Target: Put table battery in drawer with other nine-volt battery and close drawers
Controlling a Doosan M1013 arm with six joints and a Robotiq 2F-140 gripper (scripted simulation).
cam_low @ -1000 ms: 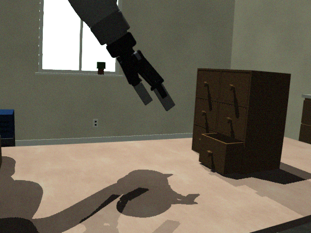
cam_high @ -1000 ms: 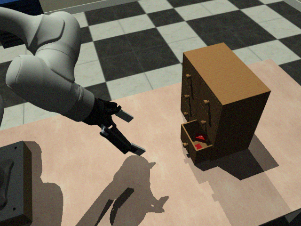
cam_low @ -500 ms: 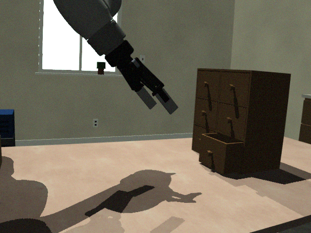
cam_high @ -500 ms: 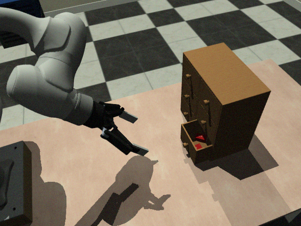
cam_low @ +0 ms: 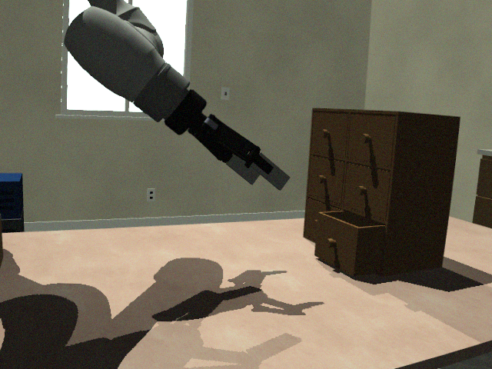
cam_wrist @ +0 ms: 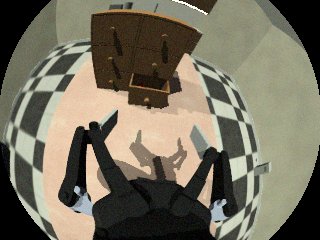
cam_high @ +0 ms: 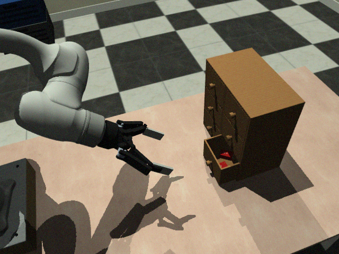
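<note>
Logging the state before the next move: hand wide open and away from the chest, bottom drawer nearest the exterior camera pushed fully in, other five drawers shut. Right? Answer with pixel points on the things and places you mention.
Not quite: that bottom drawer [cam_high: 229, 174] [cam_low: 337, 243] [cam_wrist: 148, 97] is pulled out, as the top view shows. The rest stands.

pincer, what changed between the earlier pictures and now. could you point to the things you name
The pincer [cam_high: 166, 152] [cam_low: 267, 181] [cam_wrist: 155, 123] moved lower and nearer the chest [cam_high: 254, 82] [cam_low: 420, 191] [cam_wrist: 114, 45], tilting flatter. Nothing was taken hold of or let go; it stayed open. The chest stayed put, its bottom drawer [cam_high: 214, 164] [cam_low: 344, 254] [cam_wrist: 136, 98] still pulled out.
</note>
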